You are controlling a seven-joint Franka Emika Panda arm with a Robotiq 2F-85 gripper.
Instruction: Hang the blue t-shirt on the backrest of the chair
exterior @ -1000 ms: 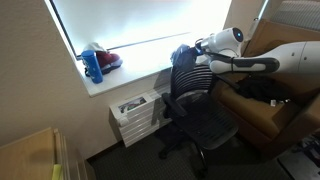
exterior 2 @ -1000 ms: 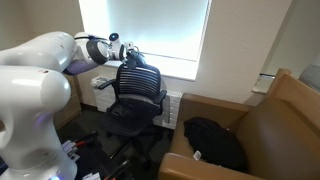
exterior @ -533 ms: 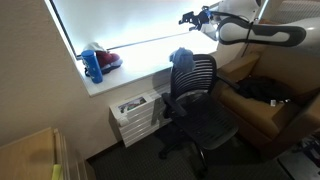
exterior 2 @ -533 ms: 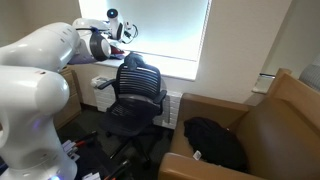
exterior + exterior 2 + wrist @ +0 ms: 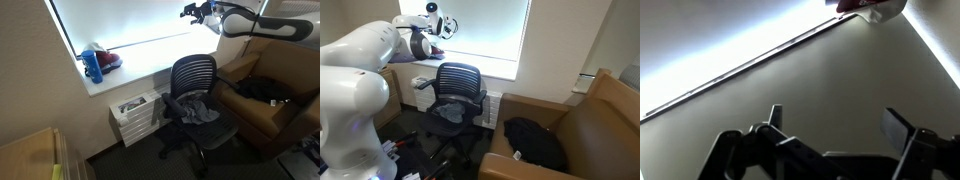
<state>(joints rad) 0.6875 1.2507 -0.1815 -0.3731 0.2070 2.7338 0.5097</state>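
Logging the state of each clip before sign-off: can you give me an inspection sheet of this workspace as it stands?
Surface: black mesh office chair, backrest bare in both exterior views.
Job's things: blue t-shirt lies crumpled on the seat, not hung.
Clutter: blue bottle and red object on the window sill; dark garment on the brown armchair.
Grippers: gripper open, empty, raised high by the window.
Cables: black cable looping off the gripper; more cables on the floor by the robot base.
Surroundings: bright window; white heater unit under the sill.
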